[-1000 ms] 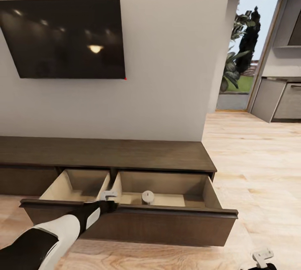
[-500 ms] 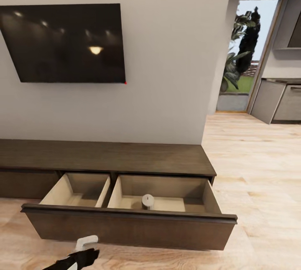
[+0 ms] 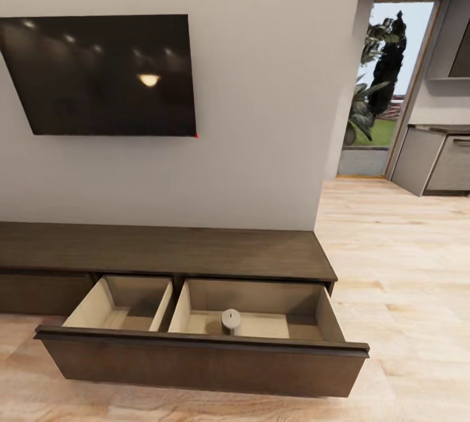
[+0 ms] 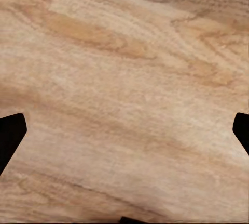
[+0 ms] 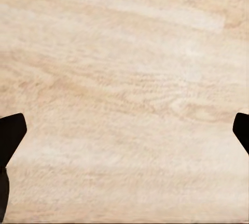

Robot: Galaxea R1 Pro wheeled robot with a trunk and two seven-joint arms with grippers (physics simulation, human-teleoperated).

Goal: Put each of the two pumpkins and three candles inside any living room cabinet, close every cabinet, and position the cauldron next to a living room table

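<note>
Candle (image 3: 230,321) upright in the open cabinet (image 3: 196,357) drawer: likely light, rigid, best grasped around its sides; both grippers spread wide, empty.

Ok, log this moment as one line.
drawer: open | candle: upright in its right compartment | left compartment: nothing visible | both end effectors: open, over wood floor, holding nothing

The left end effector (image 4: 124,130) has its dark fingertips (image 4: 11,130) at opposite edges of its wrist view, spread wide with nothing between them. The right end effector (image 5: 124,130) looks likewise spread and empty, fingertips (image 5: 10,130) apparently pointing downward.
</note>
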